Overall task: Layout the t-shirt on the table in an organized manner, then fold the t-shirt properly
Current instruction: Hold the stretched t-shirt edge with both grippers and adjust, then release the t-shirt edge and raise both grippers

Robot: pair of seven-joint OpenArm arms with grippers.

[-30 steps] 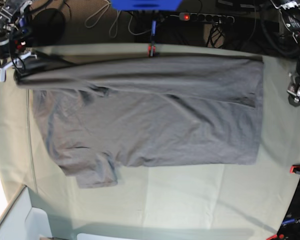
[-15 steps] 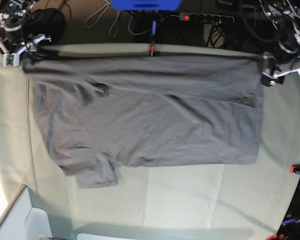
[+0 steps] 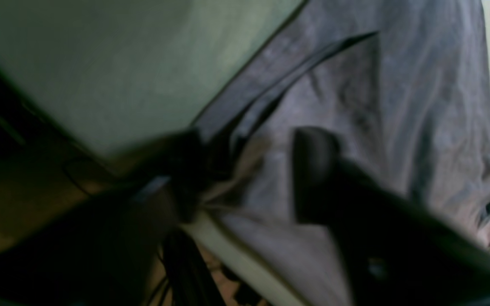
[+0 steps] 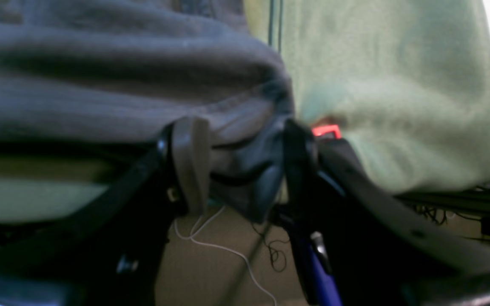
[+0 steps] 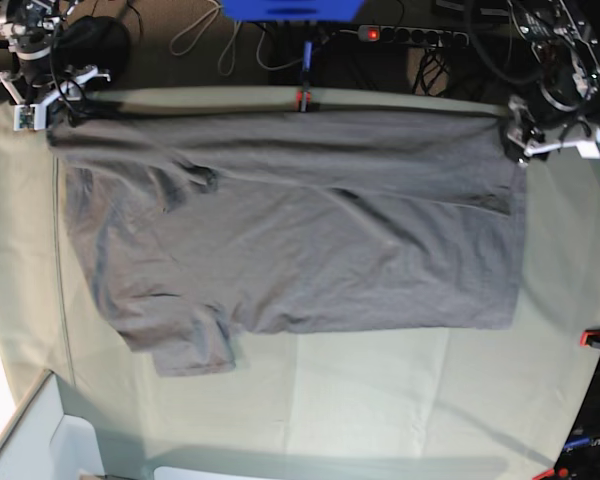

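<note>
your left gripper (image 5: 523, 138) has come in from the tabletop's side edge to the far hem corner of the t-shirt (image 5: 310, 230), and over the last second its jaws have been narrowing. in the left wrist view the left gripper (image 3: 245, 170) has grey cloth lying between its two dark fingers, but the picture is smeared, so you cannot tell whether they have pinched the cloth or are merely around it.

your right gripper (image 5: 50, 95) has also travelled, from lower beside the tabletop's far edge up to the shoulder corner near that edge. in the right wrist view the right gripper (image 4: 240, 170) has a fold of the shirt bunched between its fingers; they are pinching the cloth.

the t-shirt lies flat on the tabletop (image 5: 380, 400), along the far edge, with that long side already turned over onto the body. with both far corners in reach, the fold looks ready for its next pull or straightening.

much is hard to read: both wrist views are blurred, the collar and label do not show, and the near sleeve (image 5: 195, 345) is rumpled under itself. the red clip (image 5: 302, 98) at the far edge is partly hidden.
</note>
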